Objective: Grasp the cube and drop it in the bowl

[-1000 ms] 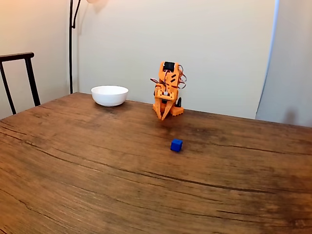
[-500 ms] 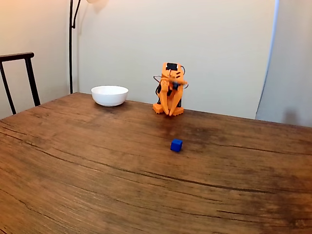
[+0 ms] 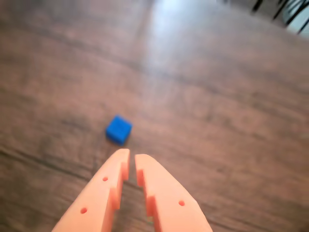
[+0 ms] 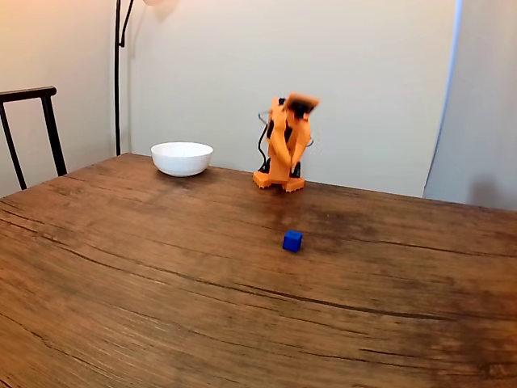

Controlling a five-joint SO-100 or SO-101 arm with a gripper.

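I'm on the approach: gripper (image 3: pixel 131 160) jaws nearly clenched, empty, so next I must spread them and reach to the cube (image 3: pixel 119 129).

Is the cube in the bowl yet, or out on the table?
Out. In the fixed view the cube sits on the bare wooden table, well apart from the white bowl, which stands farther back to the left.

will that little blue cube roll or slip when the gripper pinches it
The cube rests flat on the wooden table, so it probably won't roll. Its plain, seemingly hard faces suit parallel fingers, though being tiny it may skid or twist if the gripper closes off-centre.
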